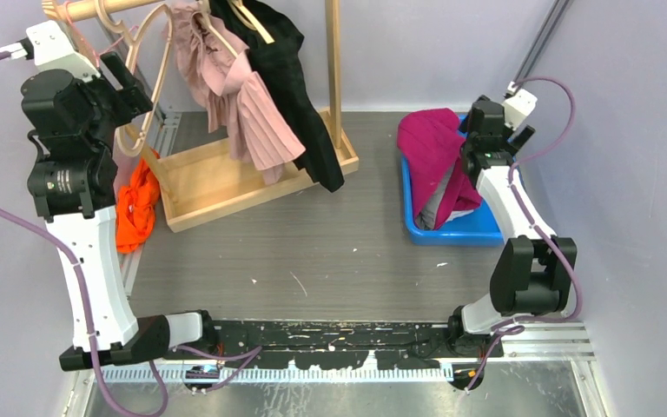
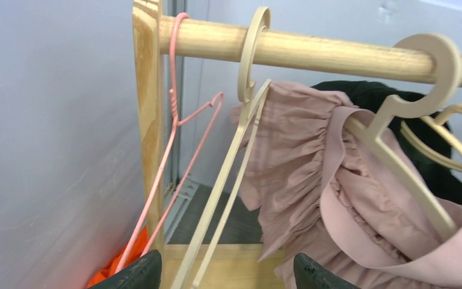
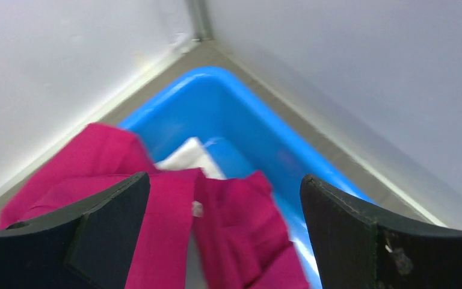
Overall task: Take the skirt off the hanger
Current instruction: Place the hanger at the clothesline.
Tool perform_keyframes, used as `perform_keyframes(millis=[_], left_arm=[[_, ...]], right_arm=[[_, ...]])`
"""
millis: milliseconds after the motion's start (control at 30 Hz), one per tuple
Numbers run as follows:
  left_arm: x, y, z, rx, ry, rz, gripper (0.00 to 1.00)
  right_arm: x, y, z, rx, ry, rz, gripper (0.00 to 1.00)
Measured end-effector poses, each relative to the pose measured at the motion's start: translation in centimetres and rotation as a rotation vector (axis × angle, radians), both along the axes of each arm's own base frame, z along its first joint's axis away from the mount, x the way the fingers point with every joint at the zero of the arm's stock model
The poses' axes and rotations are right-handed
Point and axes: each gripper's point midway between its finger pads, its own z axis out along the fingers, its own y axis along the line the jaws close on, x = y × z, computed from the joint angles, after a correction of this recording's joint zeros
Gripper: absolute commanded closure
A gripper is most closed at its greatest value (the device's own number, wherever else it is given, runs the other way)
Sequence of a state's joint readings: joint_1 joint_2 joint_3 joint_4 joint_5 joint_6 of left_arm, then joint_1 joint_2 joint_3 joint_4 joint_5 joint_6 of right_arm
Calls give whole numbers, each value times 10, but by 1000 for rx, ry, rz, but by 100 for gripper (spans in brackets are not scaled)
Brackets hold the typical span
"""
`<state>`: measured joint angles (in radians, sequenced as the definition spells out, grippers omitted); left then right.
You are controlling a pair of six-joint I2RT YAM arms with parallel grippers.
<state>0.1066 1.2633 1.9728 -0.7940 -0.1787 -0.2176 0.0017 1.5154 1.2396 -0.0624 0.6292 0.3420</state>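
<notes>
Beside the hung skirt [image 2: 301, 180], the left end effector [image 2: 225, 269] gapes; the right end effector [image 3: 225, 183] likewise.

Left pincer [image 2: 225, 274], right pincer [image 3: 225, 201]: both agape

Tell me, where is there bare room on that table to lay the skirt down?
The grey table is bare between the wooden rack base, the blue bin and the near edge. Crowded: under the rail and inside the cloth-filled bin.
</notes>
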Motion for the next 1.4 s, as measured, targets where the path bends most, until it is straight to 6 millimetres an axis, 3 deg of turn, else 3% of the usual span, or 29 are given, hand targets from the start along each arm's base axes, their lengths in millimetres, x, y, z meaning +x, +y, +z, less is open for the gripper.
perform_keyframes(millis=[133, 267, 400, 467, 700, 800, 900, 1100, 1267, 1400], left_arm=[[-5, -10, 7, -24, -29, -45, 21], [0, -21, 5, -48, -27, -92, 20], [11, -39, 2, -70, -18, -149, 20], [20, -54, 3, -72, -21, -192, 18], [60, -95, -14, -83, 18, -269, 16], [86, -106, -22, -91, 28, -259, 16], [111, -113, -37, -104, 44, -235, 16], [154, -122, -55, -132, 49, -189, 17], [162, -126, -54, -153, 34, -185, 16], [157, -127, -46, -158, 14, -188, 17]], right_arm=[[-32, -36, -5, -5, 26, -143, 0], [-42, -42, -5, 57, -4, -176, 0], [-34, -21, -13, 119, 16, -72, 0], [-27, -9, -8, 142, 31, -8, 0], [9, 31, 72, 184, -98, 239, 0], [16, 47, 92, 182, -126, 321, 0], [23, 64, 92, 185, -117, 392, 0], [33, 109, 71, 172, -33, 533, 0], [35, 132, 70, 157, -9, 608, 0], [35, 133, 76, 148, -20, 617, 0]])
